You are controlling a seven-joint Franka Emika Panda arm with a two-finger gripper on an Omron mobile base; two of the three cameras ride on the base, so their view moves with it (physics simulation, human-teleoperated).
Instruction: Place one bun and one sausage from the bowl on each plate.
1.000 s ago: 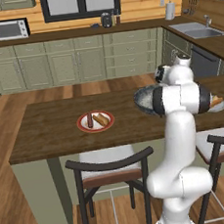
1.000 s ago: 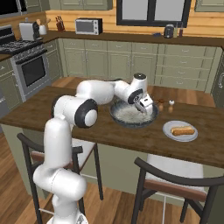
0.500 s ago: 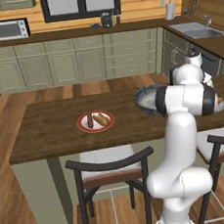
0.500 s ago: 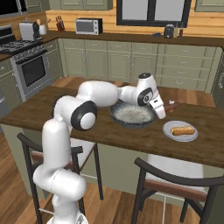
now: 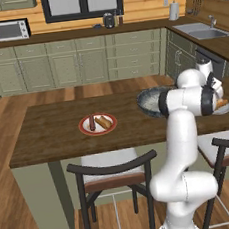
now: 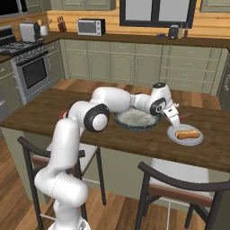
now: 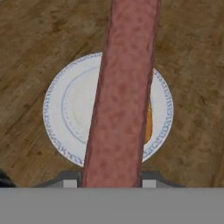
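My gripper is shut on a long reddish sausage, which hangs lengthwise just above the pale grey plate. In the right base view the sausage pokes out past the hand, over the grey plate and the bun lying on it. In the hand view only an orange edge of that bun peeks out behind the sausage. The dark bowl sits just left of the hand. The red-rimmed plate holds a bun and a sausage toward the counter's left end.
The wooden island counter carries everything. Two bar stools stand along its near edge. My own arm covers part of the bowl and the grey plate in the left base view.
The hand has swung from over the bowl to the right, carrying the sausage to a spot above the grey plate. Plates, bowl and bun have stayed put.
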